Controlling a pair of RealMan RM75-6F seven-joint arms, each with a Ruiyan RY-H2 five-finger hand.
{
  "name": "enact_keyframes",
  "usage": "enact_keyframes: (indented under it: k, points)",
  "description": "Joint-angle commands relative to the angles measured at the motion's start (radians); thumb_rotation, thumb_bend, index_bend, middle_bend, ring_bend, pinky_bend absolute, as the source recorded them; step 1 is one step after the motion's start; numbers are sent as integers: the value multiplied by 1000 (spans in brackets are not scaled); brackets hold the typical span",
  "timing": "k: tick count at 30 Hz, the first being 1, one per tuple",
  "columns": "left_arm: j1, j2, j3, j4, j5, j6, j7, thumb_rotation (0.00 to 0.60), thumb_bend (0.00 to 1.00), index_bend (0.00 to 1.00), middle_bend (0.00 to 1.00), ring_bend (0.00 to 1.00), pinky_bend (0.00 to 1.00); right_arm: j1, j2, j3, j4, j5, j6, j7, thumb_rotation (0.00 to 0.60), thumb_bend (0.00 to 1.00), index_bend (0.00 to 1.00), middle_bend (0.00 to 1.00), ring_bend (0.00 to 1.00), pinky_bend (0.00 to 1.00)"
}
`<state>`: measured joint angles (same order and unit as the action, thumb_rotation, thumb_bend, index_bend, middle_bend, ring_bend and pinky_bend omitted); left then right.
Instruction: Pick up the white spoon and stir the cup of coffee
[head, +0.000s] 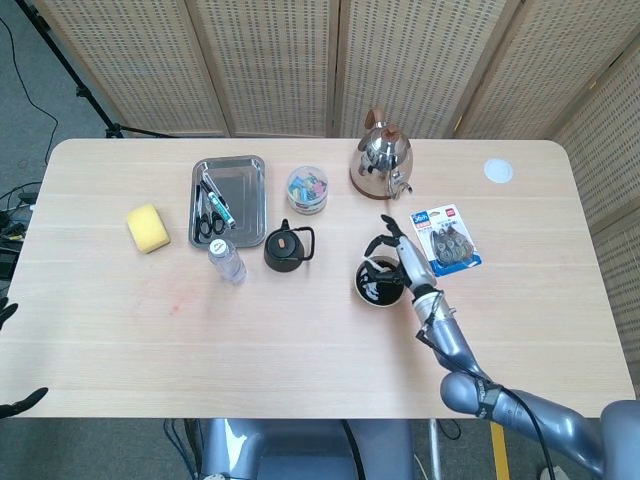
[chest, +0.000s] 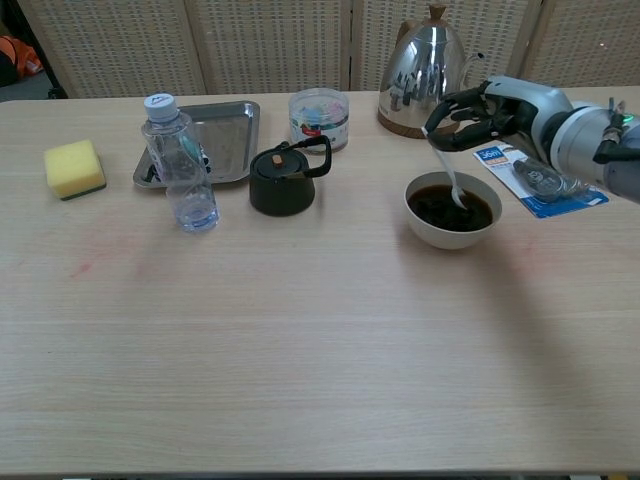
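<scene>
A white cup (chest: 453, 232) (head: 360, 291) of dark coffee (chest: 443, 208) (head: 381, 289) stands right of the table's middle. My right hand (chest: 477, 112) (head: 401, 256) hovers over its far right rim and pinches the handle of the white spoon (chest: 451, 176) (head: 376, 265). The spoon's bowl dips into the coffee near the cup's right side. My left hand shows only at the left edge of the head view.
A shiny kettle (chest: 427, 70) stands just behind the cup. A blue blister pack (chest: 536, 178) lies to the right. A small black teapot (chest: 284, 181), a clear bottle (chest: 181, 178), a metal tray (chest: 226, 135), a clip tub (chest: 319, 118) and a yellow sponge (chest: 74, 168) sit leftward.
</scene>
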<state>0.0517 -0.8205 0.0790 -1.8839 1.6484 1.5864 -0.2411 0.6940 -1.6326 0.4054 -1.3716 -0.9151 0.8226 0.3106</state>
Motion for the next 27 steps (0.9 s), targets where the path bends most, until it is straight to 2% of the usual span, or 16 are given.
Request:
enact_keyframes:
  k: [1,8,14,24,27]
  points:
    - [0,-2,1,-3,3,0,7,600,0,0,0,0,0,-20,21,-7,-17,-19,-2,22,600,517,594,0,0,0]
    - [0,-8,6,-8,18,-2,27,600,0,0,0,0,0,-57,47,-38,-63,-65,-10,67,600,518,594,0,0,0]
    - [2,-6,6,-6,16,2,19,600,0,0,0,0,0,-48,25,-46,-78,-94,-10,74,600,519,594,0,0,0]
    - [1,4,1,6,7,8,-16,600,0,0,0,0,0,11,-66,-28,37,-99,-15,55,600,521,598,0,0,0]
    - [0,5,0,8,3,6,-22,600,0,0,0,0,0,17,-67,-18,48,-101,-11,56,600,534,598,0,0,0]
